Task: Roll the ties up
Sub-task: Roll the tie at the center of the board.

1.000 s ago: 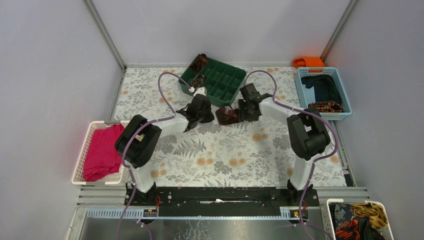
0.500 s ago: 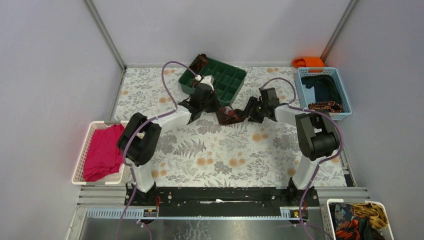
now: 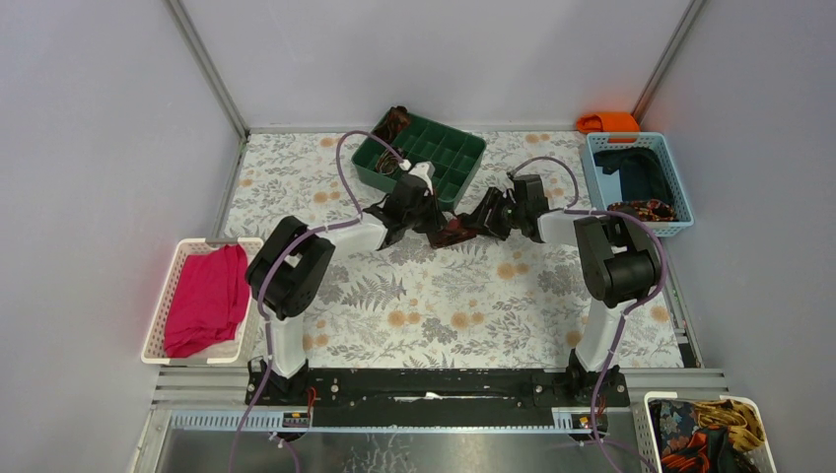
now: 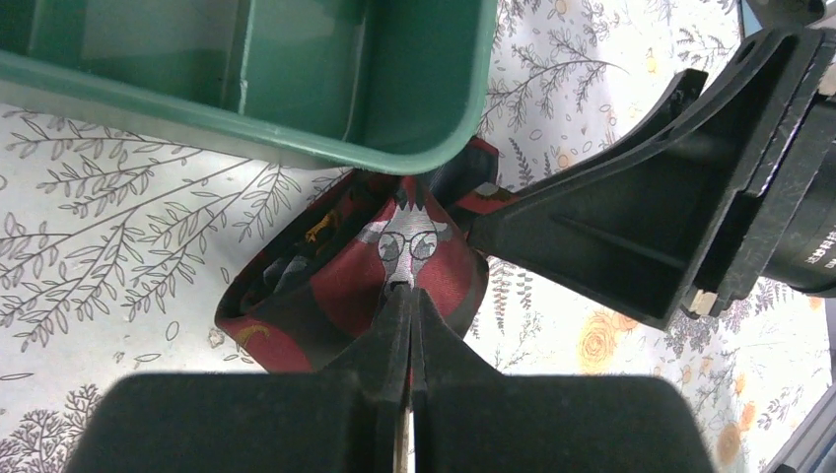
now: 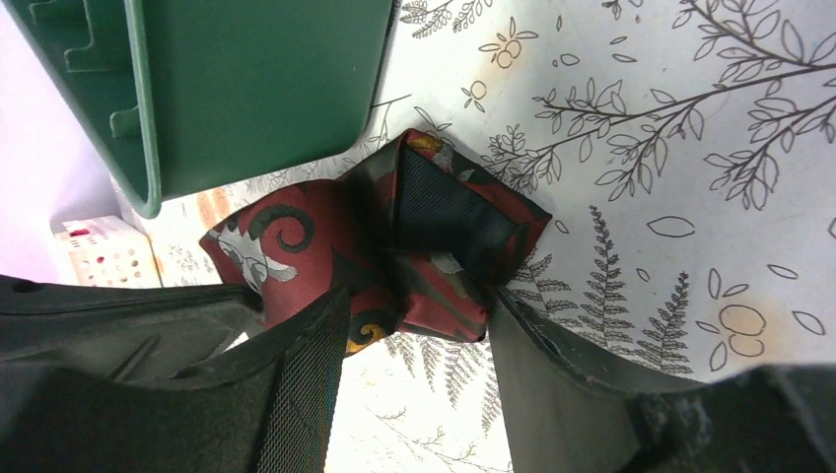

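A coiled maroon tie with grey and gold swirls lies on the floral table just in front of the green divided tray. My left gripper comes at it from the left. In the left wrist view its jaws are shut, and the gripper rests its tips against the tie. My right gripper comes from the right. In the right wrist view it is open, its fingertips either side of the tie's near end. Another rolled tie sits at the tray's far corner.
The tray's wall stands close behind the coil. A white basket with pink cloth is at the left edge. A blue basket with navy cloth and a patterned strip is at the right. An orange object lies behind it.
My left gripper has shifted a little to the right by the coil, staying shut. The right gripper has turned almost in place and its jaws have widened round the coil.
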`<state>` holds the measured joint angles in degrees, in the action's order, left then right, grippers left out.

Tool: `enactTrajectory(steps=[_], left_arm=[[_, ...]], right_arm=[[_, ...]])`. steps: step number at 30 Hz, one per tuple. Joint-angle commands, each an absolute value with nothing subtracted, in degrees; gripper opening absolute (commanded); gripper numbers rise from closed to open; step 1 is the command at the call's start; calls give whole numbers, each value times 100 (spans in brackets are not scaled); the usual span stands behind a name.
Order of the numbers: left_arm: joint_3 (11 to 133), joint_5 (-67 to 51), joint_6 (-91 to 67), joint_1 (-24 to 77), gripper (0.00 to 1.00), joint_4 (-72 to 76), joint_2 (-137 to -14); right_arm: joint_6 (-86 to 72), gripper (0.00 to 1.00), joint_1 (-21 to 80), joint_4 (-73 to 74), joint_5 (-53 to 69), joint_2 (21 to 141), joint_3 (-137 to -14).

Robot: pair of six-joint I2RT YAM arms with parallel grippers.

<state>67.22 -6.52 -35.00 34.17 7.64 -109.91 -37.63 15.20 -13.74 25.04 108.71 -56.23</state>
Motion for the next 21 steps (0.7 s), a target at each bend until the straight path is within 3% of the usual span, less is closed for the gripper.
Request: enactTrajectory(steps=[1, 14, 21], left_arm=[[6527, -764, -3491, 3472, 0, 1119, -11174], [6443, -745, -3495, 3472, 0, 1150, -11301], [6430, -732, -3493, 3472, 0, 1158, -11321]], right_arm=[[-4049, 61, 1485, -1891, 2770, 10879, -5367], [-4173, 60, 1490, -2645, 3079, 10667, -5311], [-4035, 60, 1494, -2405, 3429, 11214, -5869]])
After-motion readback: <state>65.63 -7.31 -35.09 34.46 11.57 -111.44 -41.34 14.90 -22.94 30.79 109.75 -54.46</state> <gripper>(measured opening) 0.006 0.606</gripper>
